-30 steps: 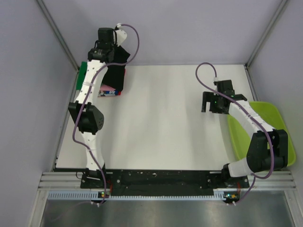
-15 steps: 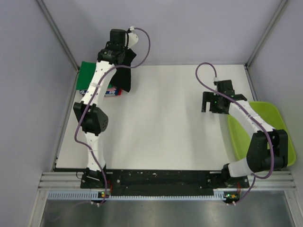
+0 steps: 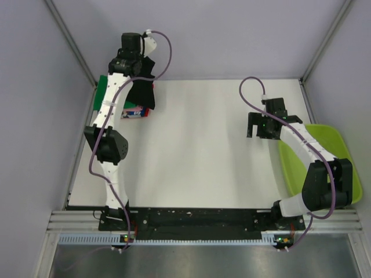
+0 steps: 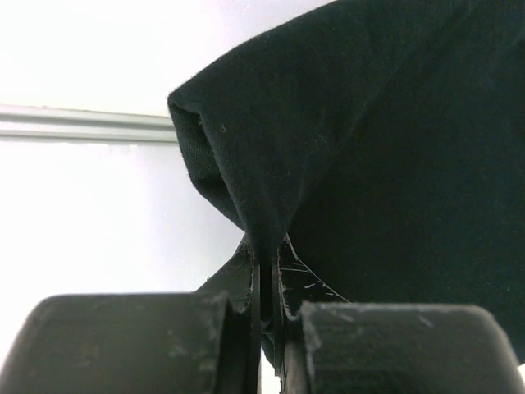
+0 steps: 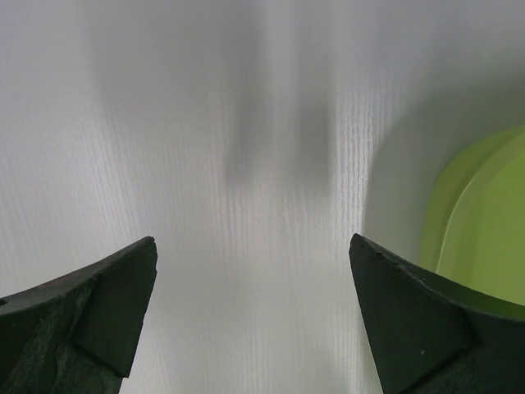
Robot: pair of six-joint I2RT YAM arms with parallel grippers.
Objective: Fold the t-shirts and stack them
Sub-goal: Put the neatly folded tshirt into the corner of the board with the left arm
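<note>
My left gripper [image 3: 138,63] is shut on a fold of the black t-shirt [image 3: 142,87] and holds it hanging above the stack of folded t-shirts [image 3: 134,112] at the table's far left corner. The stack's green top [image 3: 102,81] and red and patterned edges peek out beside the arm. In the left wrist view the left gripper [image 4: 267,279] pinches the black cloth [image 4: 369,164], which fills the upper right. My right gripper [image 3: 257,126] is open and empty over bare table; the right wrist view shows its fingertips [image 5: 123,287] wide apart.
A lime-green plastic tub [image 3: 330,156] sits at the table's right edge, under my right arm; its rim shows in the right wrist view [image 5: 484,230]. Grey walls with metal rails enclose the white table [image 3: 197,150].
My left gripper swung right with the black shirt half a second ago, then moved back left over the stack. The right arm has not moved.
</note>
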